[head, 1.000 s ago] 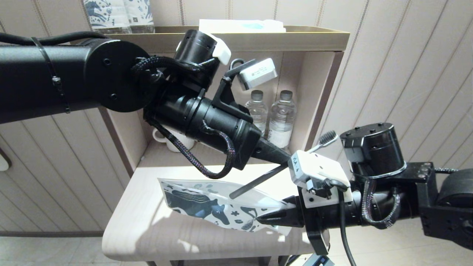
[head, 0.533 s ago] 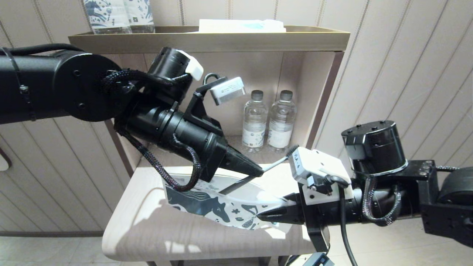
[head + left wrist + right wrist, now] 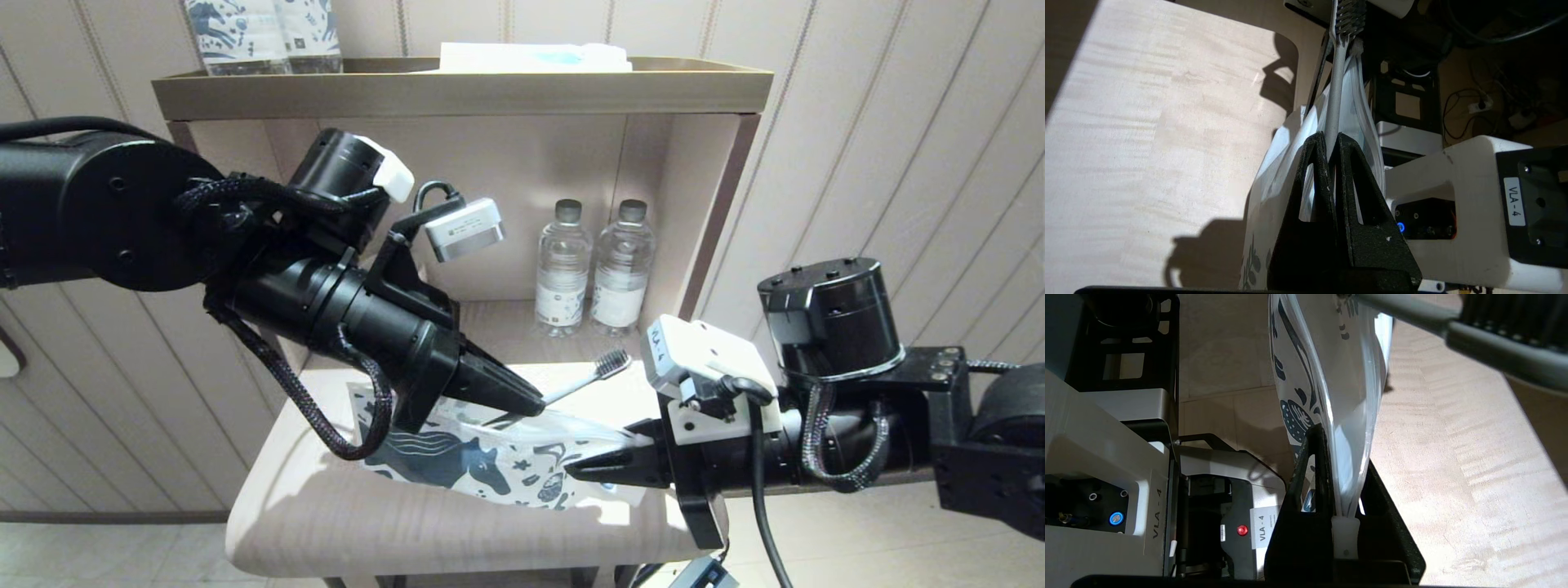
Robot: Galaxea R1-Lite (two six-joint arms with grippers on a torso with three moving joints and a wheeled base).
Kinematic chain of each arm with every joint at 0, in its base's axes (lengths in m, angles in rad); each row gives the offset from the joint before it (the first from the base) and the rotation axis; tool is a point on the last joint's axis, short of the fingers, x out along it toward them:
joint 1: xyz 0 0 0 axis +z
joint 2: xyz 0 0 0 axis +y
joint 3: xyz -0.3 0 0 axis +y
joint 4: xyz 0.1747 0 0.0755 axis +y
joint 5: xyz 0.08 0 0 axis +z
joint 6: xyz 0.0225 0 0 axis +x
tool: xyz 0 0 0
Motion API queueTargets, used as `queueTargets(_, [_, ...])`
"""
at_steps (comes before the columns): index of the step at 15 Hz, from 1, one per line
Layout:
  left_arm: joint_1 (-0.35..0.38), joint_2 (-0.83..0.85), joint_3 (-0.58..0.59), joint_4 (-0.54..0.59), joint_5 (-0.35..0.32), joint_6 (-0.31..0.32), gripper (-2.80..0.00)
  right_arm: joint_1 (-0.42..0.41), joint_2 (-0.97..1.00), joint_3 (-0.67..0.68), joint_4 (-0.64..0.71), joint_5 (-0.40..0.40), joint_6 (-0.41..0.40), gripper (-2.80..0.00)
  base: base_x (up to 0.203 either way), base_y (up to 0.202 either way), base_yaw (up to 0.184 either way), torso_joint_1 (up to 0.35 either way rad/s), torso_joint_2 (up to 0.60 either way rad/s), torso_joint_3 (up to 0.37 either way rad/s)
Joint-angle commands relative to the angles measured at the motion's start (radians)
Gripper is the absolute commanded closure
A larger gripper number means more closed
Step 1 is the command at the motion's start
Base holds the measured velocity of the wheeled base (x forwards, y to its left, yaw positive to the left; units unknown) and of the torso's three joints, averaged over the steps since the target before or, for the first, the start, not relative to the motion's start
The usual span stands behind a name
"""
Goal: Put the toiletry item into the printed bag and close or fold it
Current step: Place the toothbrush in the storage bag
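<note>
The grey toothbrush (image 3: 584, 376) slants over the table, its dark bristle head up and to the right. My left gripper (image 3: 535, 403) is shut on its handle (image 3: 1333, 102). The handle's lower end reaches into the open mouth of the printed bag (image 3: 482, 461), a white pouch with a dark blue horse, held up above the table. My right gripper (image 3: 575, 472) is shut on the bag's right edge (image 3: 1343, 457) and holds the mouth up. How deep the handle sits in the bag is hidden behind the left gripper.
The light wooden table (image 3: 326, 523) stands before a shelf unit (image 3: 457, 86). Two clear water bottles (image 3: 592, 265) stand in the shelf niche behind the grippers. Upright blue-and-white printed packs (image 3: 261, 33) sit on the shelf top at the left.
My left gripper has moved down and left with the toothbrush, bringing the handle's end from above the bag into its mouth. The right gripper has kept its hold on the bag.
</note>
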Motion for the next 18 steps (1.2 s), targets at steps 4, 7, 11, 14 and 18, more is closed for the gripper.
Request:
queueTargets(4, [0.037,-0.044,0.046,0.004,-0.004,0.019,0.00,-0.003,0.006,-0.008,-0.002,0.004,-0.004,0.00,0.000,0.000,0.000,0.000,0.00,0.000])
queueTargets(7, [0.062,-0.065,0.062,0.009,-0.004,0.049,0.00,-0.013,0.008,-0.010,-0.002,0.004,-0.004,0.00,0.000,0.000,0.000,0.000,0.00,0.000])
queueTargets(11, [0.082,-0.073,0.077,0.007,-0.003,0.058,0.00,-0.016,0.016,-0.022,-0.002,0.003,-0.002,0.00,0.000,0.000,0.000,0.000,0.00,0.000])
queueTargets(14, [0.080,-0.070,0.070,0.008,-0.004,0.090,0.00,-0.016,0.024,-0.024,-0.007,-0.002,0.000,0.00,0.000,0.000,0.000,0.000,0.00,0.000])
queueTargets(18, [0.055,-0.040,0.007,0.011,0.013,0.092,0.00,-0.008,0.069,-0.012,-0.139,-0.089,-0.003,0.00,0.000,0.000,0.000,0.000,0.00,0.000])
